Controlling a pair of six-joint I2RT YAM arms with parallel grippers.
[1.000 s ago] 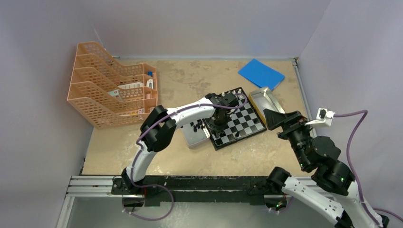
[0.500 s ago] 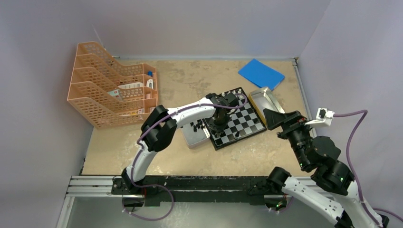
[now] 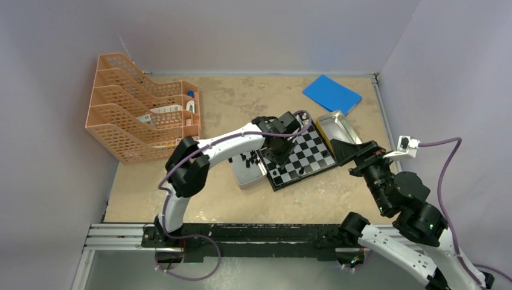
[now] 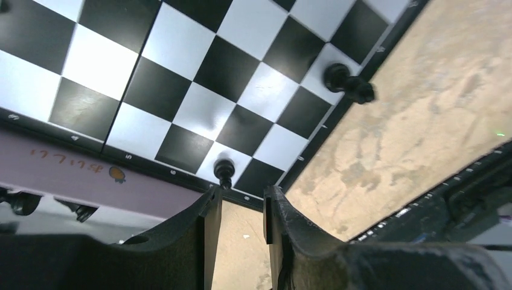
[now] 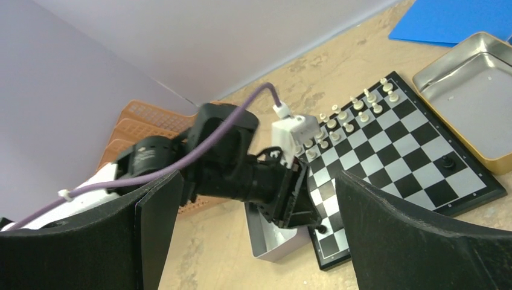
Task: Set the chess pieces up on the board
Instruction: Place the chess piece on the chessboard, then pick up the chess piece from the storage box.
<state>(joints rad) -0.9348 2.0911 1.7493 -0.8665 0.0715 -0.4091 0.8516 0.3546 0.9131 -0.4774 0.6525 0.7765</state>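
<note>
The board [image 3: 309,152] lies mid-table, a checkered square with a black border. My left gripper [image 3: 279,157] hovers over its near-left edge, open a little, with nothing between the fingers [image 4: 241,194]. A black pawn [image 4: 224,170] stands on a white square just past the left fingertip. Another black piece [image 4: 348,83] sits at the board's rim. White pieces [image 5: 350,115] line the board's far side. More black pieces [image 3: 247,161] stand in a tin. My right gripper [image 3: 345,151] hangs wide open and empty at the board's right side.
A silver tin [image 3: 249,174] touches the board's left edge; a second, empty tin [image 3: 338,125] lies at its right. A blue pad [image 3: 331,93] is at the back right and an orange file rack [image 3: 142,118] at the back left.
My left gripper has gone from shut to slightly open, letting go of the black pawn on the board's edge row, and its elbow has swung left. The right arm crept slightly left.
</note>
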